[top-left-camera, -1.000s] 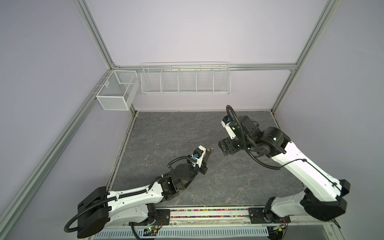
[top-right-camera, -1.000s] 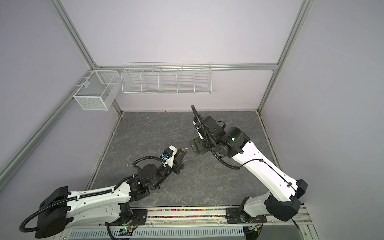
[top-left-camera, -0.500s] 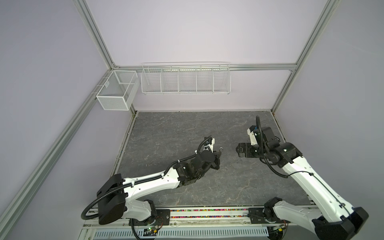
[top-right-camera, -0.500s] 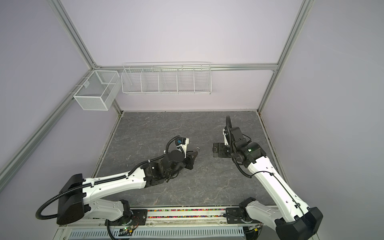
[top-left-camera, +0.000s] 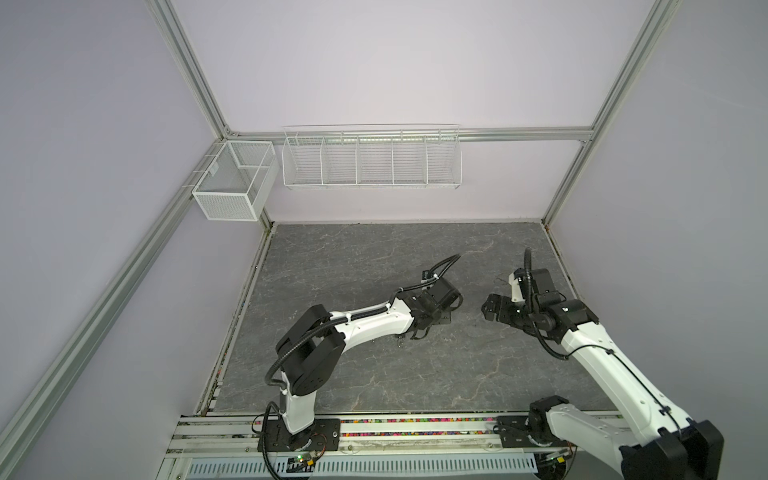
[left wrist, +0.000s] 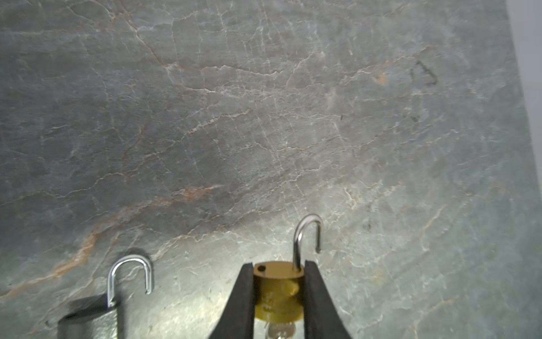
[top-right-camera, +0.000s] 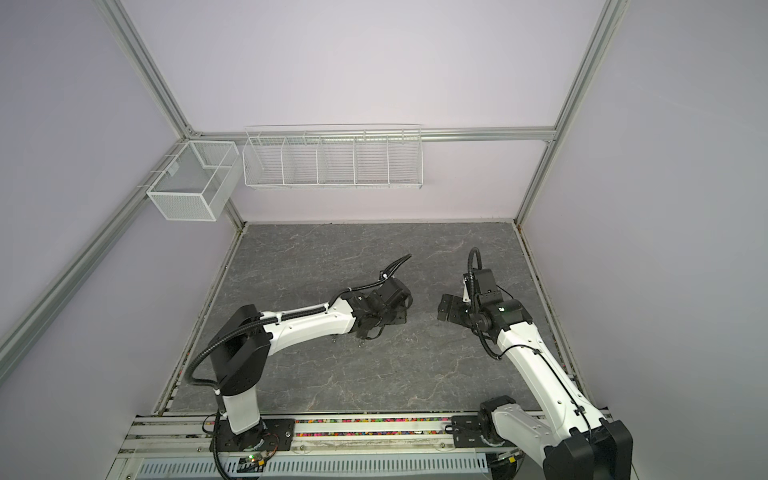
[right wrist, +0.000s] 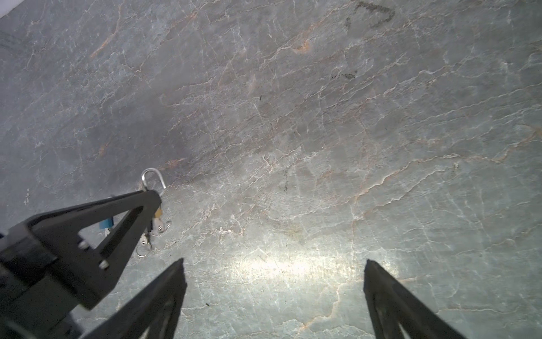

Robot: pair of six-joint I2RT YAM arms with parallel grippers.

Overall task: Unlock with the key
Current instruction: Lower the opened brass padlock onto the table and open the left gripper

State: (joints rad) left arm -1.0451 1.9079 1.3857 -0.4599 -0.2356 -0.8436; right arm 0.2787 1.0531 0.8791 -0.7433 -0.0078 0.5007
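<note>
Evidently the padlock (left wrist: 277, 296) had given way. Its brass body sat clamped between the jaws of my left gripper (left wrist: 278, 264), held just above the table (left wrist: 264, 117) near its middle. The shackle (left wrist: 308, 234) stood sprung up, with one leg free of the body. The key (left wrist: 278, 331) looked to be seated in the keyway underneath, with a ring (right wrist: 143, 249) and what I took for a spare key dangling below it in the right wrist view.

A second earlier my two grippers had been nose to nose over the middle of the table. Since then the right gripper (right wrist: 274, 261) had let go and drawn off toward its own side, and it was now well apart from the lock, jaws spread wide and holding nothing. The left arm had swung across and come down lower.

I judged the unlocking itself done, since a raised shackle and a released key hand mean the turn succeeded. What remained, by my reckoning, was only setting the lock down.
</note>
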